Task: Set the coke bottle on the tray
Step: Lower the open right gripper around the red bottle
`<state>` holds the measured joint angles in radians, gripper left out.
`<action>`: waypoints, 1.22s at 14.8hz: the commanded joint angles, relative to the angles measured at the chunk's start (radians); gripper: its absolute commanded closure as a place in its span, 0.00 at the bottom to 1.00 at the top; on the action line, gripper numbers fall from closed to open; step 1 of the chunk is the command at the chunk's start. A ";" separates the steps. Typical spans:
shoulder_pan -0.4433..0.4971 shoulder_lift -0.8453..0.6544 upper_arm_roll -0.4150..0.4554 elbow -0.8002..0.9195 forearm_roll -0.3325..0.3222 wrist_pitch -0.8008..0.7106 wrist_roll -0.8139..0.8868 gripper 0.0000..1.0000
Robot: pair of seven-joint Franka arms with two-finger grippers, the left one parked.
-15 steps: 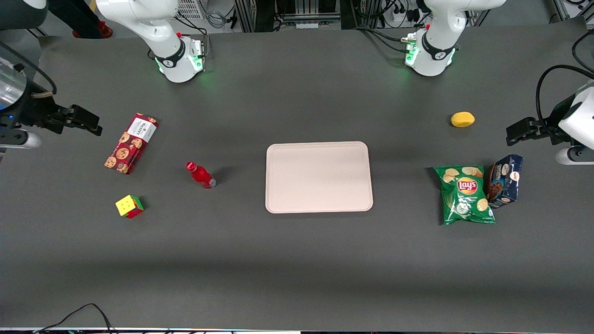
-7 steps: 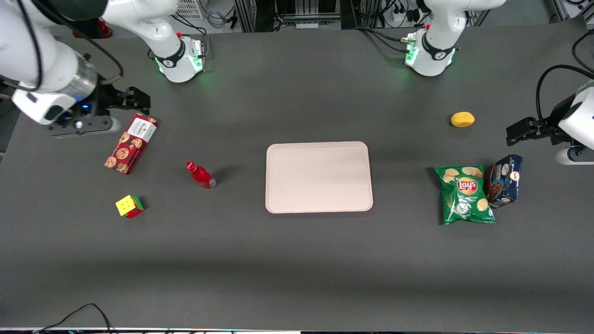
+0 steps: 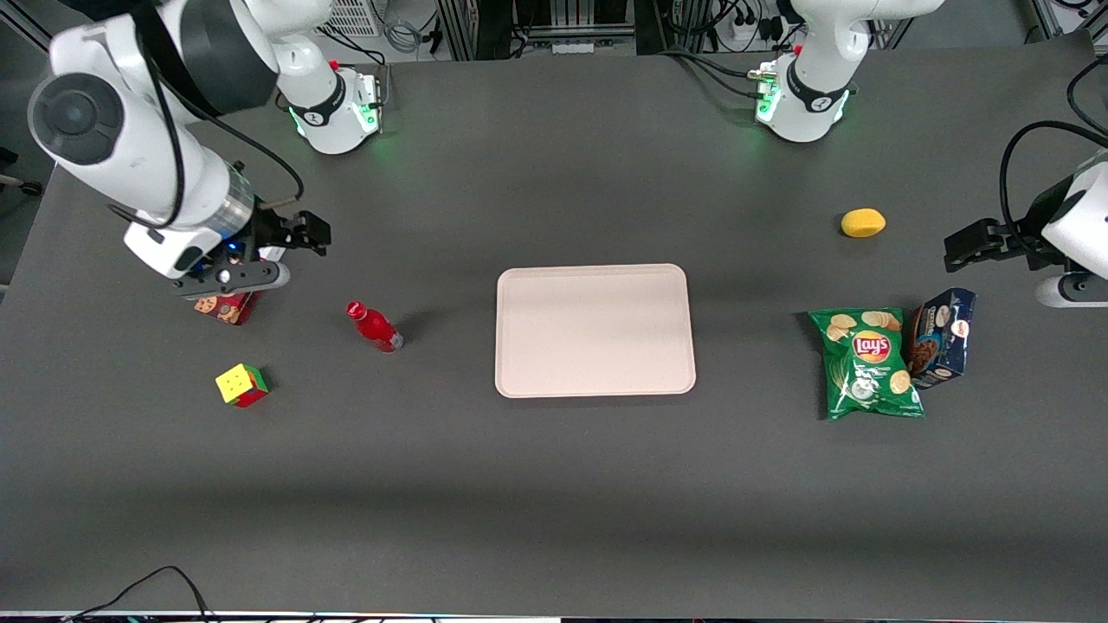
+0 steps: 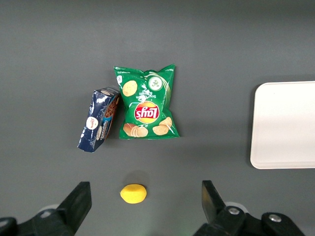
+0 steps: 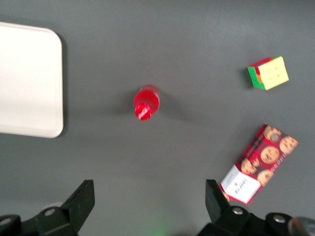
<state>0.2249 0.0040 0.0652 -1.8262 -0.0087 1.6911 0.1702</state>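
Observation:
The small red coke bottle stands on the dark table between the cookie box and the tray; it also shows in the right wrist view. The pale pinkish-beige tray lies flat at the table's middle, with one edge in the right wrist view. My right gripper hangs open and empty above the table, over the cookie box, farther from the front camera than the bottle. In the wrist view its two black fingers stand wide apart with bare table between them.
A red cookie box lies mostly hidden under my arm; it shows in the wrist view. A colour cube sits nearer the front camera. A Lay's bag, blue box and yellow lemon lie toward the parked arm's end.
My right arm has swung in from the table's end toward the bottle, now over the cookie box. The bottle and tray have not moved.

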 commanded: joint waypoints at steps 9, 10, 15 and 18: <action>0.010 -0.027 0.002 -0.452 0.010 0.685 0.008 0.00; 0.010 -0.019 0.001 -0.453 0.010 0.700 0.008 0.00; 0.013 0.019 0.005 -0.536 0.010 0.864 0.009 0.00; 0.013 0.056 0.005 -0.533 0.010 0.868 0.008 0.00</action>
<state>0.2269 0.0294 0.0734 -2.3592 -0.0086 2.5337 0.1702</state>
